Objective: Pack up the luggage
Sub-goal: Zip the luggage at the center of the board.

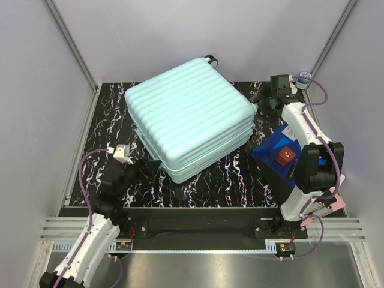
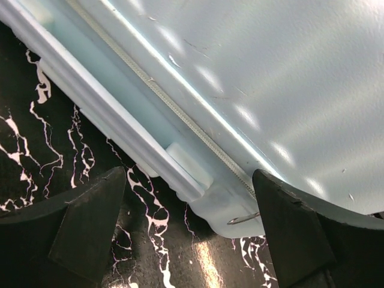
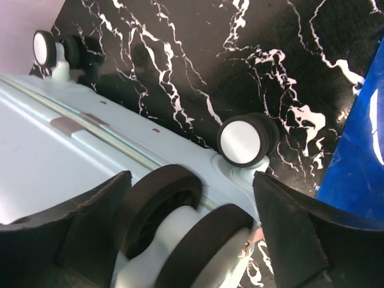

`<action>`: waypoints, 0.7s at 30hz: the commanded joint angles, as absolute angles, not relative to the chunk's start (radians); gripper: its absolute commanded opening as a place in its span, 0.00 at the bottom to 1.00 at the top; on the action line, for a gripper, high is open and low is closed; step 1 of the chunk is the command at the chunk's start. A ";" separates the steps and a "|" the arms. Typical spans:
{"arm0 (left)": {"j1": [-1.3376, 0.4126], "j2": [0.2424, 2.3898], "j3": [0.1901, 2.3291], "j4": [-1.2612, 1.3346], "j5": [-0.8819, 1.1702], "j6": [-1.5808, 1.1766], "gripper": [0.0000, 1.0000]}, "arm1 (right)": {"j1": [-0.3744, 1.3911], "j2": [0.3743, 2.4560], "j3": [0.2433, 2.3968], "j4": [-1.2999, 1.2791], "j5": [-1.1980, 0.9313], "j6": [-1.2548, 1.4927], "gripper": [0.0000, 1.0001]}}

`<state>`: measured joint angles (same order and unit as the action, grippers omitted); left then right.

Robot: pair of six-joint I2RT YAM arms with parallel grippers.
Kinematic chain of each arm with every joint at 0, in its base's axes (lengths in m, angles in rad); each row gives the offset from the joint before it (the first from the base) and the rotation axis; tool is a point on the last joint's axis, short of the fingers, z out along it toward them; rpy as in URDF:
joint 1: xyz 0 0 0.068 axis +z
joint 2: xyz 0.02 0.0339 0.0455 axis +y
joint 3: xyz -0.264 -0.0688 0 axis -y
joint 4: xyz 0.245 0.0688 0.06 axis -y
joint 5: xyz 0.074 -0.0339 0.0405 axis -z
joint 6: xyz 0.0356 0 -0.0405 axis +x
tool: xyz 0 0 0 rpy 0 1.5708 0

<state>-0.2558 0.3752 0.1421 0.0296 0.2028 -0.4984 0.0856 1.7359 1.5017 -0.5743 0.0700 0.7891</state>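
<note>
Left gripper point(image 2: 189, 207) is being held with jaws spread wide, nothing between the fingers point(image 2: 84, 222). It is being aimed at the near-left corner of the large mint-green ribbed hard-shell suitcase point(image 1: 189, 117) and is close to it without touching. Right gripper point(image 3: 191, 210) is being held with jaws wide too. A black double-wheel caster point(image 3: 180, 222) is being framed between its fingers point(image 3: 294, 234). The caster is only being straddled, not clamped.

The suitcase is being shown closed, lying flat and turned diagonally at the centre of the black white-veined marble-pattern tabletop point(image 1: 210, 180), wheels toward the far right. Its pale zip seam point(image 2: 162, 96) is being seen along the side in the left wrist view. Two more black wheels with white hubs point(image 3: 240, 142) point(image 3: 45, 48) are being seen in the right wrist view.

A flat blue box point(image 1: 273, 162) is being seen just beside the suitcase's right side, partly under the right arm. A small reddish-brown item point(image 1: 287, 156) is resting on it.
</note>
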 commanded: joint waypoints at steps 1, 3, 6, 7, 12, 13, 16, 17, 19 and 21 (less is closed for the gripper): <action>-0.285 0.388 0.111 0.149 0.253 -0.428 0.91 | 0.103 1.712 1.543 -0.574 0.104 0.741 0.79; -0.296 0.382 0.098 0.169 0.274 -0.393 0.91 | 0.103 1.707 1.539 -0.574 0.112 0.723 0.65; -0.307 0.371 0.080 0.193 0.305 -0.380 0.90 | 0.103 1.703 1.540 -0.574 0.123 0.696 0.50; -0.307 0.371 0.080 0.189 0.305 -0.382 0.90 | 0.101 1.703 1.539 -0.572 0.126 0.690 0.46; -0.310 0.308 0.077 0.112 0.276 -0.406 0.89 | 0.103 1.712 1.554 -0.571 0.112 0.680 0.41; -0.310 0.289 0.074 0.098 0.272 -0.413 0.89 | 0.101 1.723 1.565 -0.574 0.110 0.669 0.38; -0.310 0.195 0.066 0.048 0.250 -0.423 0.89 | 0.103 1.750 1.592 -0.574 0.088 0.646 0.14; -0.310 0.183 0.066 0.035 0.250 -0.425 0.89 | 0.103 1.758 1.598 -0.575 0.062 0.640 0.08; -0.310 0.157 0.066 0.003 0.255 -0.429 0.89 | 0.103 1.775 1.615 -0.572 0.035 0.634 0.00; -0.311 0.143 0.067 -0.021 0.259 -0.436 0.89 | 0.101 1.787 1.641 -0.572 0.003 0.615 0.00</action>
